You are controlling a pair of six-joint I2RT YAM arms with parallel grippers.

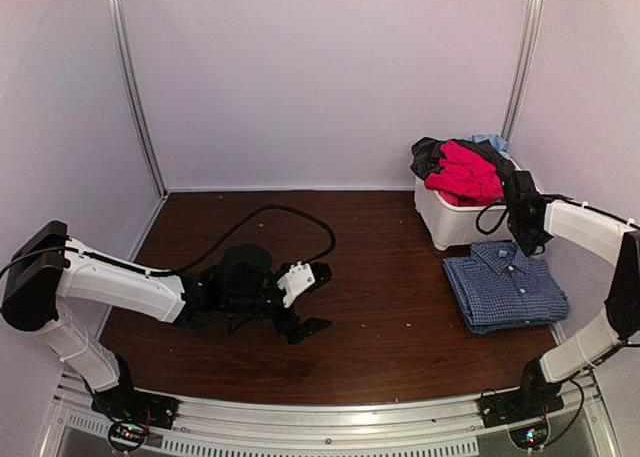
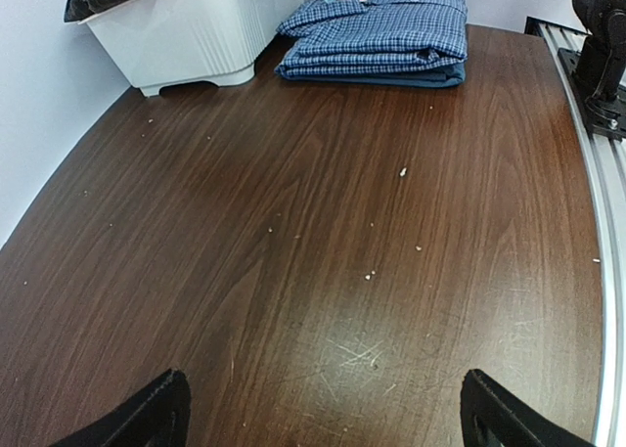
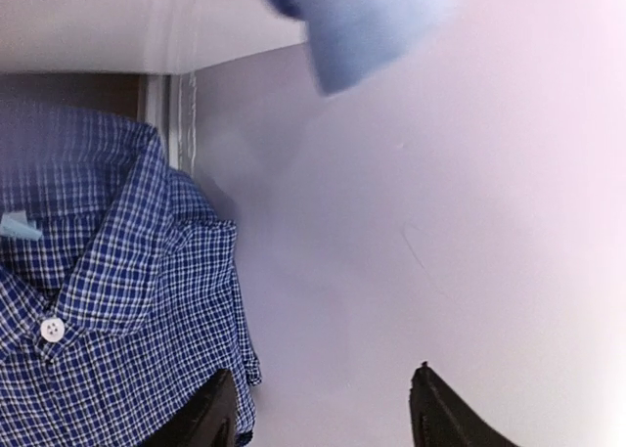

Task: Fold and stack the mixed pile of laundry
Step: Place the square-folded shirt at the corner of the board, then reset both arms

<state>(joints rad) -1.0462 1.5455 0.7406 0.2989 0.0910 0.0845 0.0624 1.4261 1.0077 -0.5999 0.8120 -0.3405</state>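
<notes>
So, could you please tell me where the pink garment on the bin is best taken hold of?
Probably its raised crumpled folds, pinched from straight above: the pink garment lies heaped uppermost in the white bin, above the rim, with a black garment draped alongside to avoid.

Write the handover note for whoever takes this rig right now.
Left gripper: open, empty, low over the table.
Right gripper: open, empty, beside the collar of the check shirt.
Done: check shirt folded, lying on a folded plain blue garment beside the bin.
To do: red clothes, black clothes and a light-blue piece heaped in the bin, unfolded.
</notes>
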